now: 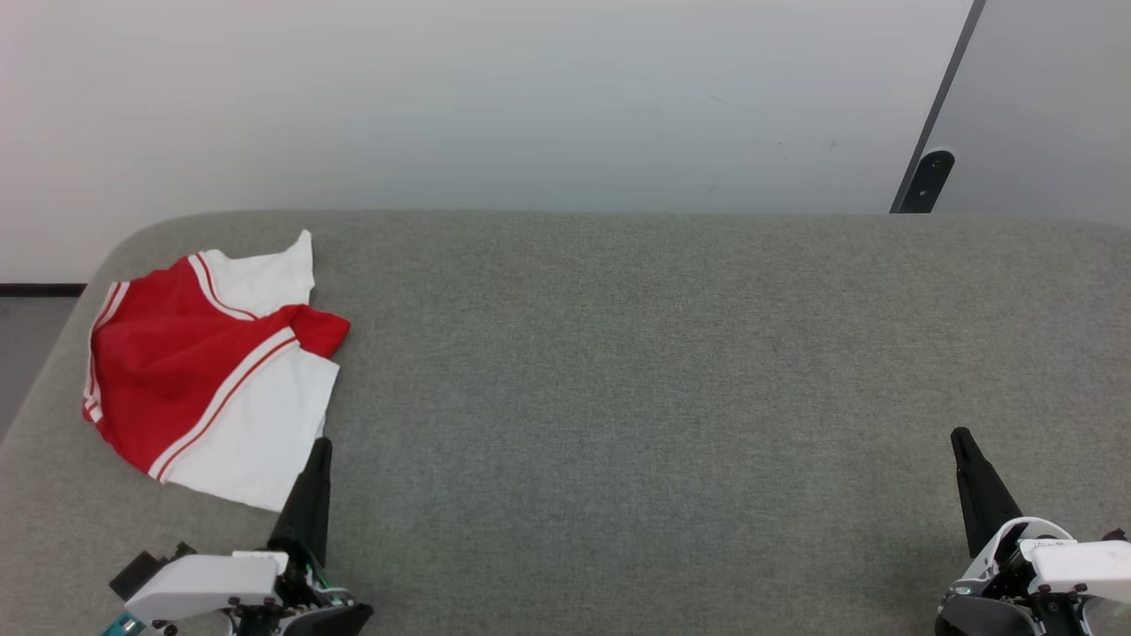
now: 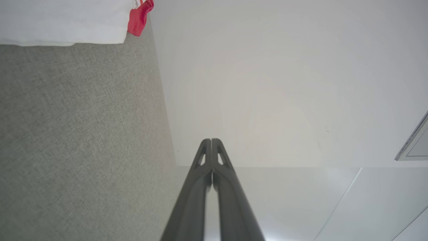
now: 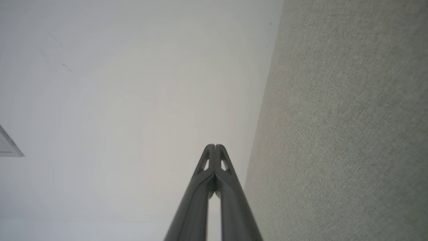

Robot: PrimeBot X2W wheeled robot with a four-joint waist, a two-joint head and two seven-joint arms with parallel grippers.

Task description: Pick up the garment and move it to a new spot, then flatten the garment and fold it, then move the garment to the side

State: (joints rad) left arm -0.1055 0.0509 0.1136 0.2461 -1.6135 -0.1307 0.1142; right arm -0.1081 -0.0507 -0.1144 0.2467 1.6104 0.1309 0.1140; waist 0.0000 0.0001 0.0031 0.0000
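The garment (image 1: 199, 371), a red T-shirt with white sleeves and striped bands, lies crumpled at the far left of the grey fabric table (image 1: 618, 371). My left gripper (image 1: 322, 444) stands at the lower left, shut and empty, its tips just off the garment's near white edge. In the left wrist view the shut fingers (image 2: 211, 142) point past the table's edge, and a corner of the garment (image 2: 67, 23) shows at the top left. My right gripper (image 1: 960, 435) rests shut and empty at the lower right, far from the garment. The right wrist view shows its closed tips (image 3: 215, 147).
A pale wall (image 1: 495, 97) rises behind the table. A dark slanted bar with a rounded bracket (image 1: 928, 177) stands at the back right. The table's rounded left corner (image 1: 132, 238) lies close to the garment.
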